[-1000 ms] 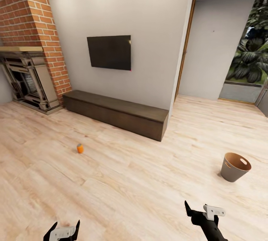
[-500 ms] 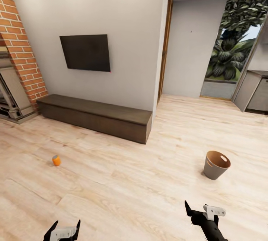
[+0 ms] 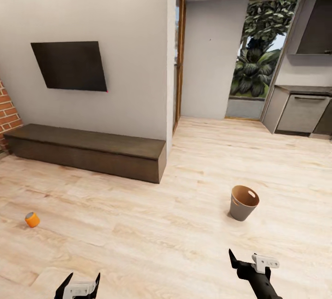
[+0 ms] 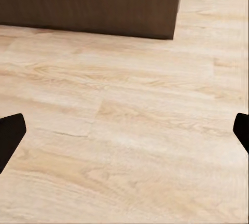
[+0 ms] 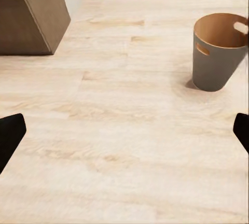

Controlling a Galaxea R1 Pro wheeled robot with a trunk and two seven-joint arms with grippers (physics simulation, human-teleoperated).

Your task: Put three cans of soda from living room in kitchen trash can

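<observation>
Soda can, orange with a silver end, standing upright on the pale wood floor at far left, well apart from everything else. Trash can standing upright on the floor right of centre, brown inside and grey outside, oval slot near the rim. Left gripper hanging low at near left, fingers spread wide and holding nothing. Right gripper sitting at near right, just short of the trash can, likewise spread and unloaded. Long dark bench running along the wall under a black television. Grey kitchen cabinets showing at far right.
</observation>
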